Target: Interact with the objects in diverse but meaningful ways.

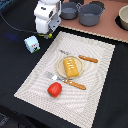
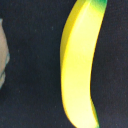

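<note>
Robot gripper [image 1: 48, 34] poised low over a small yellow banana [image 2: 80, 65] on a dark table [image 1: 15, 55].
Its fingers are hidden, so its opening cannot be told. A bread loaf [image 1: 71, 67] sits on a plate [image 1: 62, 64]; a red tomato [image 1: 54, 89] lies nearby on the placemat [image 1: 95, 95].

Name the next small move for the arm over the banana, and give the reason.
Probably lower straight down and close on the banana. The wrist view shows it lying on the dark cloth directly beneath the camera, and in the exterior view the pincer hangs low just off the placemat corner. Whether the pincer is open cannot be told.
</note>
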